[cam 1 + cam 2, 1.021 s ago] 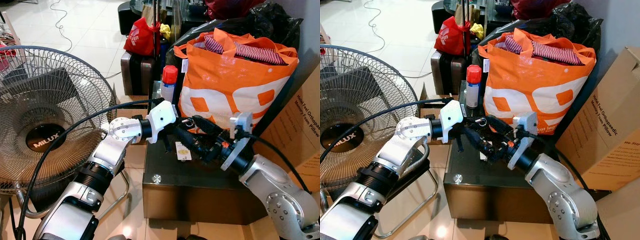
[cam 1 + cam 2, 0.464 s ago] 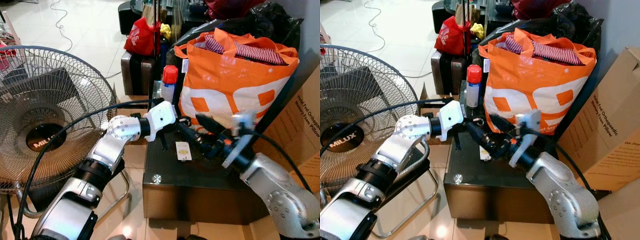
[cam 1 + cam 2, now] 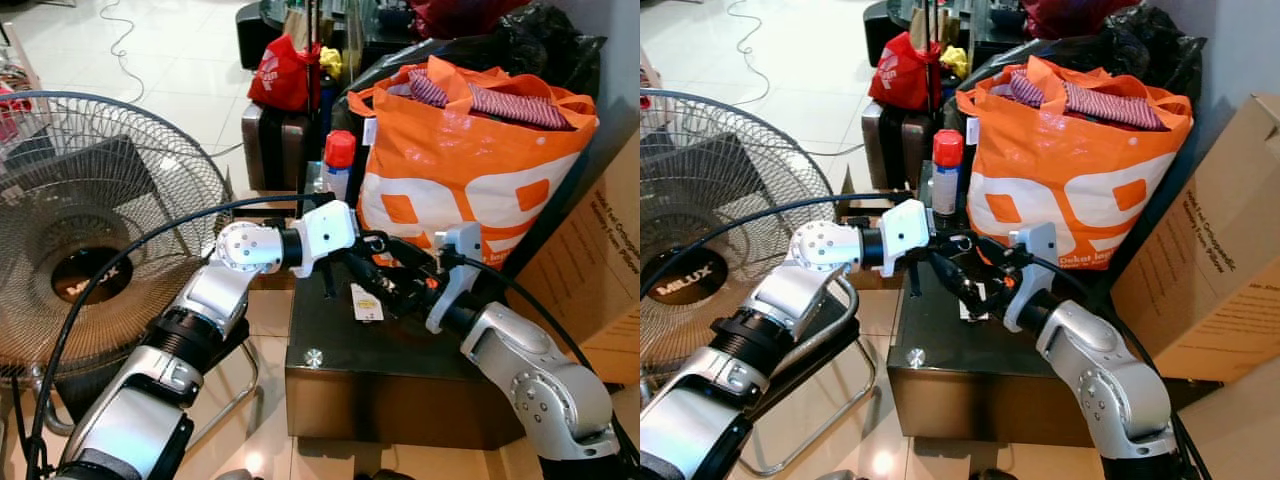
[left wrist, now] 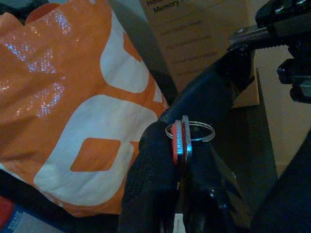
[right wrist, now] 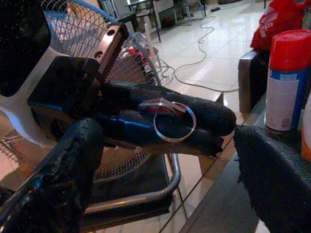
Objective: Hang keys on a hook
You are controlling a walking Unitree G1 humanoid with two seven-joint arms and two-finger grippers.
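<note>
Left gripper (image 4: 182,160) clamps the keys (image 4: 181,141) – right gripper (image 5: 160,160) spread wide around them

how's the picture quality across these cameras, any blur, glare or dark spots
Head views: bright and sharp, with window glare on the pale tiled floor. Left wrist view: dim and grainy, sheen on the orange plastic bag, yet the red-topped keys on a silver ring read clearly between the left gripper fingers. Right wrist view: ring sharp, the right gripper fingers close to the lens soft and dark.
</note>
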